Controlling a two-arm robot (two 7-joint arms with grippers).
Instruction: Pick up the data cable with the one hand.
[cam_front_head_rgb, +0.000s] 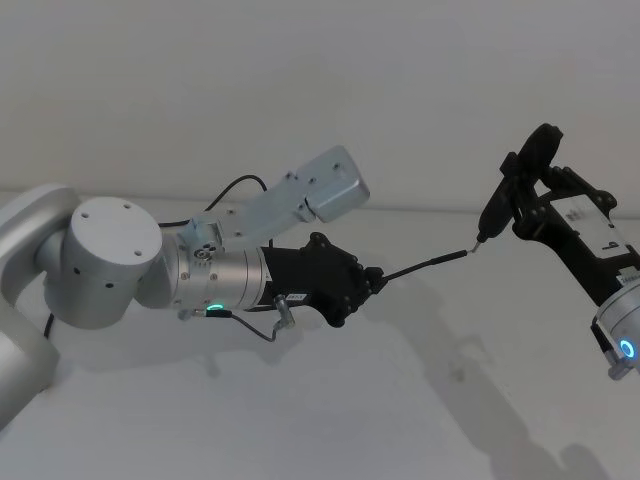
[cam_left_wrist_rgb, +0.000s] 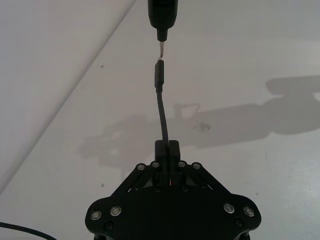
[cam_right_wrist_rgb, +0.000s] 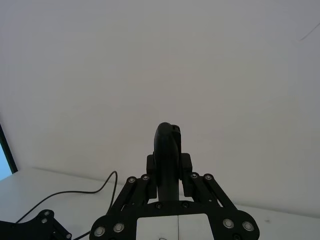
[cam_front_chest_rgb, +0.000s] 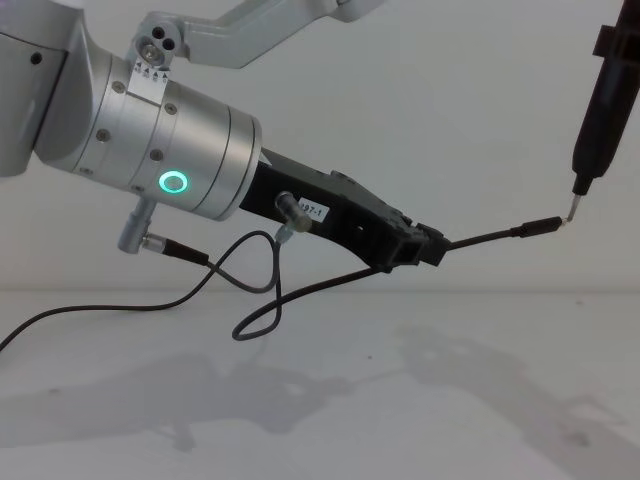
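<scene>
Aloft, left hand (cam_front_chest_rgb: 432, 247) grips one data cable (cam_front_chest_rgb: 490, 236); right hand (cam_right_wrist_rgb: 169, 170) one pen-like tool (cam_front_chest_rgb: 597, 110).

left claw (cam_front_head_rgb: 372, 283) gripping data cable (cam_front_head_rgb: 425, 264), airborne

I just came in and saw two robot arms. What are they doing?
The left gripper has its fingers shut on a data cable, holding it up in the air above the white table. The right gripper holds a dark pen-like tool. The cable's silvery plug tip sits right at the tool's pointed end.
</scene>
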